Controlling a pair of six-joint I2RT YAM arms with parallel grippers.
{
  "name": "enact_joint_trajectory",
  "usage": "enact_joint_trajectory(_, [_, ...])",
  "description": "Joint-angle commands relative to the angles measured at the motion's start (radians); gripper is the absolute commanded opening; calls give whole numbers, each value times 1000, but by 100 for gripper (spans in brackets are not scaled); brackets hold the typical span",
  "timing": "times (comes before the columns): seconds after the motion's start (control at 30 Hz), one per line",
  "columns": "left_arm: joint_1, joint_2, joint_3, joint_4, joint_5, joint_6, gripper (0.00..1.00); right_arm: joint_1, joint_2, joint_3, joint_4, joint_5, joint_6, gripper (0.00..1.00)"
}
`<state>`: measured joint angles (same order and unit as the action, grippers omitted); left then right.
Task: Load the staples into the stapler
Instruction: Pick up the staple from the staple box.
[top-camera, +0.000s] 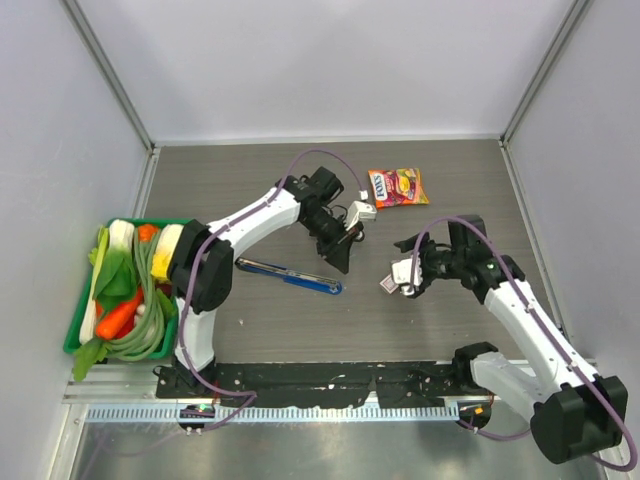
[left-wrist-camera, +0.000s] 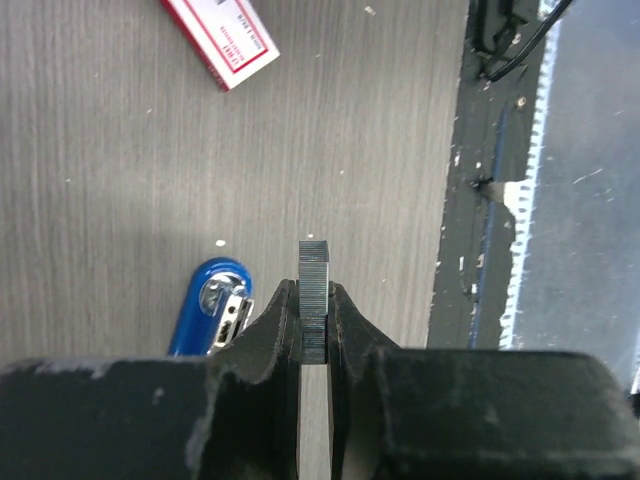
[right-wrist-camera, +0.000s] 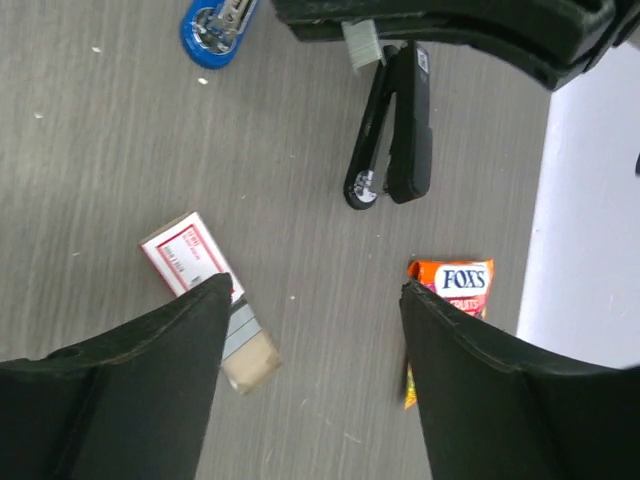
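My left gripper (left-wrist-camera: 313, 300) is shut on a short grey strip of staples (left-wrist-camera: 313, 272), held on edge between the pads. In the right wrist view that strip of staples (right-wrist-camera: 361, 43) hangs just above the black stapler (right-wrist-camera: 397, 130), which lies on the table hinged open in a narrow V. From above, the left gripper (top-camera: 343, 258) covers the stapler. My right gripper (right-wrist-camera: 315, 285) is open and holds nothing, hovering over the white-and-red staple box (right-wrist-camera: 184, 255), whose inner tray (right-wrist-camera: 245, 350) is slid partly out. The same box (top-camera: 387, 285) lies beside the right gripper (top-camera: 404, 268).
A blue stapler (top-camera: 290, 275) lies left of the black one. An orange snack bag (top-camera: 397, 186) sits at the back, right of centre. A green bin (top-camera: 72, 335) of vegetables stands at the left edge. Grey walls enclose the table.
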<state>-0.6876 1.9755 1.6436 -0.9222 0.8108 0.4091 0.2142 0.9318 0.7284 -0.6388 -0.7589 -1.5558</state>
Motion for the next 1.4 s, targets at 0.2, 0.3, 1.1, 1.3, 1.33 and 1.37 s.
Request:
enact_joint_trajectory(0.2, [-3, 109, 166, -214, 157, -7, 3, 240, 36, -37, 341, 227, 207, 67])
enact_joint_trajectory(0.3, [-4, 121, 168, -218, 156, -4, 2, 273, 38, -32, 361, 269, 230, 63])
enact_joint_trajectory(1.1, [-46, 192, 223, -326, 174, 66, 2, 429, 68, -112, 465, 293, 281, 52])
enact_joint_trajectory(1.3, [-47, 206, 240, -326, 172, 63, 3, 436, 73, -121, 456, 279, 275, 49])
enact_joint_trajectory(1.33, [-47, 209, 242, -329, 172, 62, 3, 442, 76, -121, 452, 274, 273, 47])
enact_joint_trajectory(1.37, [-47, 213, 248, -334, 172, 63, 3, 442, 78, -121, 446, 271, 273, 46])
